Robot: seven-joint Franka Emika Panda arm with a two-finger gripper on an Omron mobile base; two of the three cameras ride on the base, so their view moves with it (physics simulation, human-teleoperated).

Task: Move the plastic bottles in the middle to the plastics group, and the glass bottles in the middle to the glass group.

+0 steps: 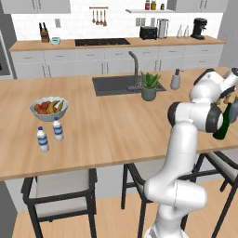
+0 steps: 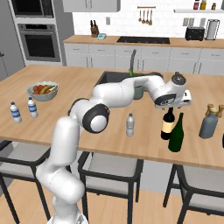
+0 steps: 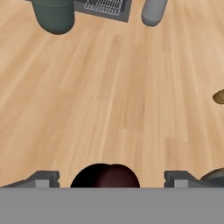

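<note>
Hovering right over the near-black wine bottle [image 2: 167,124], the tool [image 2: 174,103] has its fingers apart, one each side of the bottle's top [image 3: 105,176], nothing clamped yet. Risk: closing off-centre on that narrow neck could tip it. The green wine bottle [image 2: 177,133] stands just beside it, near-right, so a knock could topple both. Small plain plastic bottle [image 2: 130,124] sits to the left, apart. Grey-blue glass bottle [image 2: 208,123] is further right on the bench [image 2: 87,118], w/ brown shakers [image 2: 215,108] just behind it; a low carry could clip them. Blue-labelled water bottles [image 2: 23,109] stand far left by the fruit bowl [image 2: 43,91].
</note>
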